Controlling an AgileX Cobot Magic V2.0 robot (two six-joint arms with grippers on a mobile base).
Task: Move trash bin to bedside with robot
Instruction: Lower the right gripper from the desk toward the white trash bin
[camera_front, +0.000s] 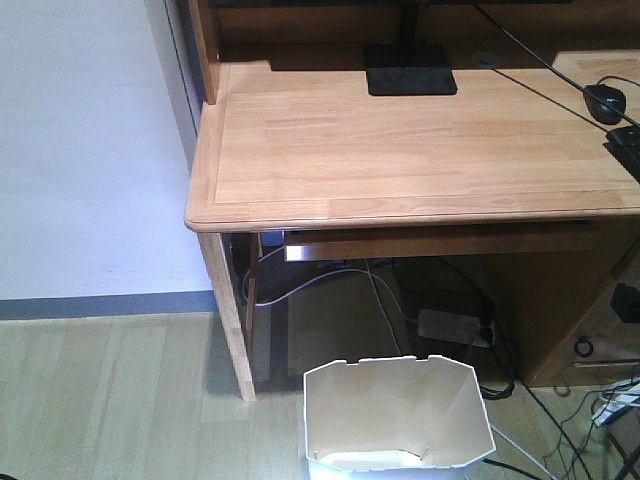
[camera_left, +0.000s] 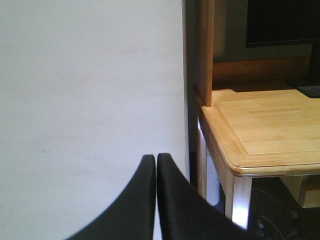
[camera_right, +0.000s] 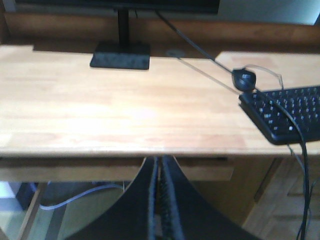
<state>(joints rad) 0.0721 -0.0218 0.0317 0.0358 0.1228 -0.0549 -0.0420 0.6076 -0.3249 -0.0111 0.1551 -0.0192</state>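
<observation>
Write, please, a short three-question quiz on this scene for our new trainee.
1. True or false: the trash bin stands on the desk.
2. The left gripper and right gripper are: A) open; B) shut, empty; C) shut on the bin.
3. Fill in: beside the mouse lies a black ____.
Key: 1 false, it stands on the floor; 2 B; 3 keyboard.

We see the trash bin (camera_front: 398, 412) standing upright on the floor in front of the desk (camera_front: 400, 150), forward of its front edge and to the right of its left leg. It is white and thin-walled, cream inside, with a corner-cut rim. Our left gripper (camera_left: 156, 159) hangs left of the desk's corner, fingers pressed together. Our right gripper (camera_right: 159, 161) faces the desk's front edge, fingers likewise together.
</observation>
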